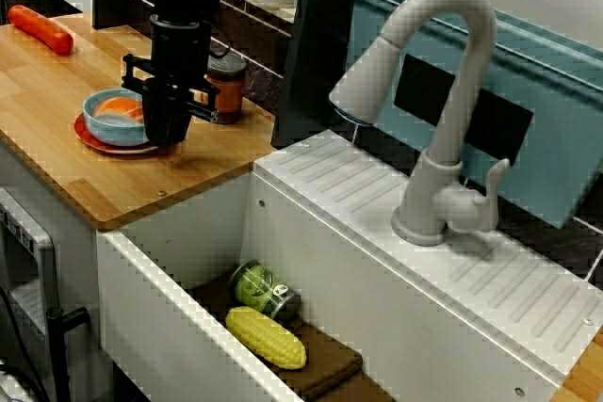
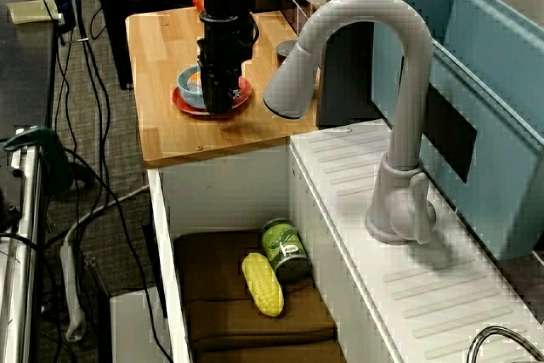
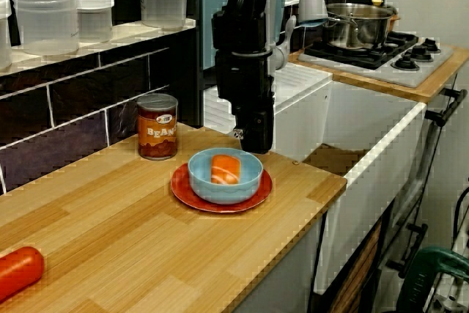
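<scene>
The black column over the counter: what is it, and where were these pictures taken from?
It is a robot arm; its lower end is the gripper, hanging beside a blue bowl. Nothing seems held; whether its jaws are open I cannot tell. One view looks down past the faucet, one looks along the sink from high up, one looks down on the counter from above. The bowl holds an orange piece and stands on a red plate. A beans can stands behind. In the sink lie corn and a green can.
</scene>
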Motion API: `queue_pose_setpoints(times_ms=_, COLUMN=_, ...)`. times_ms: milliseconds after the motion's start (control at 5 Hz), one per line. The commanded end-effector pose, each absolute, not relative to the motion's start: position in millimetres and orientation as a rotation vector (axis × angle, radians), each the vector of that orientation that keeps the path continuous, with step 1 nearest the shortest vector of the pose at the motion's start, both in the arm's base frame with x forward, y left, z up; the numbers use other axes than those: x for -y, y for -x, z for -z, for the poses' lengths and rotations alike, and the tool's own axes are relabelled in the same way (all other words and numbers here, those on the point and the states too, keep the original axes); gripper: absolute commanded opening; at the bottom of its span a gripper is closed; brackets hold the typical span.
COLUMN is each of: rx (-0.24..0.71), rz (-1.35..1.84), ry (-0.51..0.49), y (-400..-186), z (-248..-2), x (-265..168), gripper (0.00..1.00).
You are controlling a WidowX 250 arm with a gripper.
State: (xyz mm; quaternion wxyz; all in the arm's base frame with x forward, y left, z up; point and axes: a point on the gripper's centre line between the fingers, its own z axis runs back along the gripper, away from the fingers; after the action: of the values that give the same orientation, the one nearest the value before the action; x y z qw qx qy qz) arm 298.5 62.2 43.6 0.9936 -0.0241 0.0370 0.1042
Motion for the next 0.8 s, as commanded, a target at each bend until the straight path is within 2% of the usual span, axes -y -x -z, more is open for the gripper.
queue_pose_setpoints(times_ms=0, rx=-0.046, rz=-0.232, ry=0.045, y=-309, z=-50, x=-78, gripper=0.00)
queue_pose_setpoints(times_ms=600, rx=-0.051, rz=-0.260, ry=0.051, y=-305, z=-59, x=-101, gripper=0.00)
